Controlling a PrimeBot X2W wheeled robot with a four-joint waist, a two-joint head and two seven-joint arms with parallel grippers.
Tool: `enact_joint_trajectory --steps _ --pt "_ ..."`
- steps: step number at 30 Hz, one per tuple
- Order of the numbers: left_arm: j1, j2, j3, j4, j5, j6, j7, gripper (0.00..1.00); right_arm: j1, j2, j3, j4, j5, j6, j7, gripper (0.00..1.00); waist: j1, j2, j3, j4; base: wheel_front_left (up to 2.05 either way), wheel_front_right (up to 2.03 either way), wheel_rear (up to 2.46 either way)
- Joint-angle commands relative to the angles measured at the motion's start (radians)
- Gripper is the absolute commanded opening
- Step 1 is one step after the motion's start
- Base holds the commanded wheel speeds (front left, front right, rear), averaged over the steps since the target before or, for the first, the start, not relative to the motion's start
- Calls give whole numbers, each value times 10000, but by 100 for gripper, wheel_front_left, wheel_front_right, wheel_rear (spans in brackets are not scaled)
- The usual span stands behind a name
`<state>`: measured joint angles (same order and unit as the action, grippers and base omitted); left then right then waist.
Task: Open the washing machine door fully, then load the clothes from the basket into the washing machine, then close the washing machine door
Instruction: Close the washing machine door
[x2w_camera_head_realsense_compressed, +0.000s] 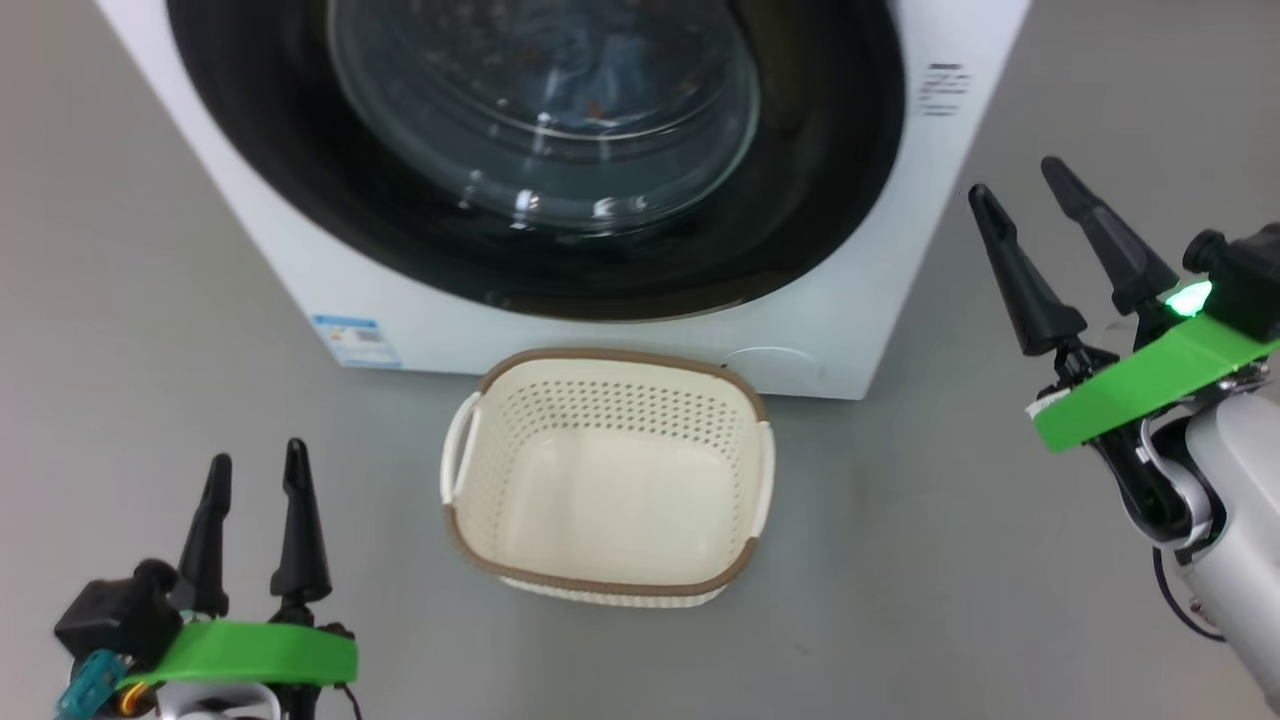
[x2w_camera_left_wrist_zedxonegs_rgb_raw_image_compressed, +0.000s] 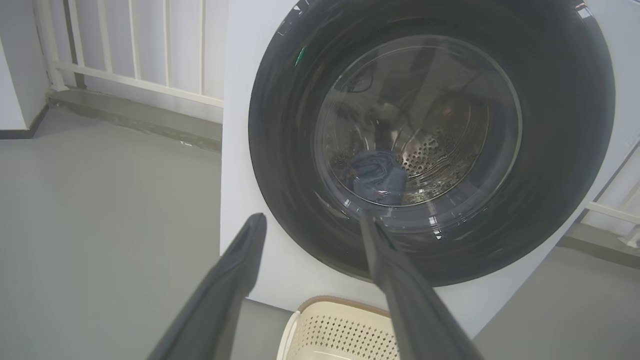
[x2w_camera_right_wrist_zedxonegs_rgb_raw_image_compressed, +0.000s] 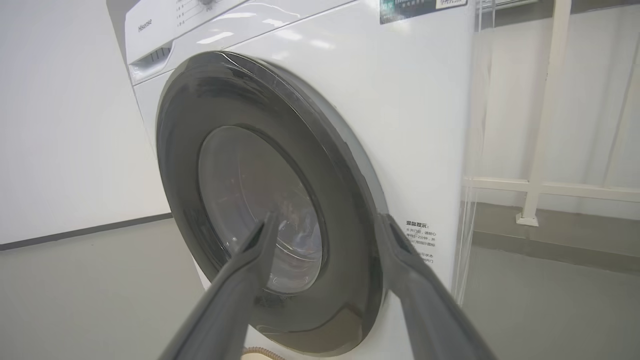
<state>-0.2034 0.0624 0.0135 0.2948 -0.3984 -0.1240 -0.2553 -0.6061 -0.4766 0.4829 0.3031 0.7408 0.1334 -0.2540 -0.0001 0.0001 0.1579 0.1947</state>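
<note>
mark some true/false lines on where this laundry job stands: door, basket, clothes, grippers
1. The washing machine door is closed against the washing machine. True.
2. The basket holds a pile of clothes. False: it is empty; blue clothes lie in the drum behind the door's glass.
3. The left gripper and right gripper are both open and hold nothing. True.
4. The basket sits on top of the machine. False: it stands on the floor in front of the machine, below the door.
5. The right gripper clamps the door's rim. False: it is off to the machine's right, touching nothing.
</note>
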Motion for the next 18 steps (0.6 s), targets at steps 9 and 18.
enact_joint_trajectory --steps 9,18 --pt "336 511 451 -282 36 -45 -65 100 1176 64 -298 -759 -397 -27 -78 100 2 -1 -805 -2014 0 0 0" --pt "784 664 600 -401 -103 26 -31 100 2273 258 -831 -919 -825 -27 -78 100 2 -1 -1223 -2873 0 0 0"
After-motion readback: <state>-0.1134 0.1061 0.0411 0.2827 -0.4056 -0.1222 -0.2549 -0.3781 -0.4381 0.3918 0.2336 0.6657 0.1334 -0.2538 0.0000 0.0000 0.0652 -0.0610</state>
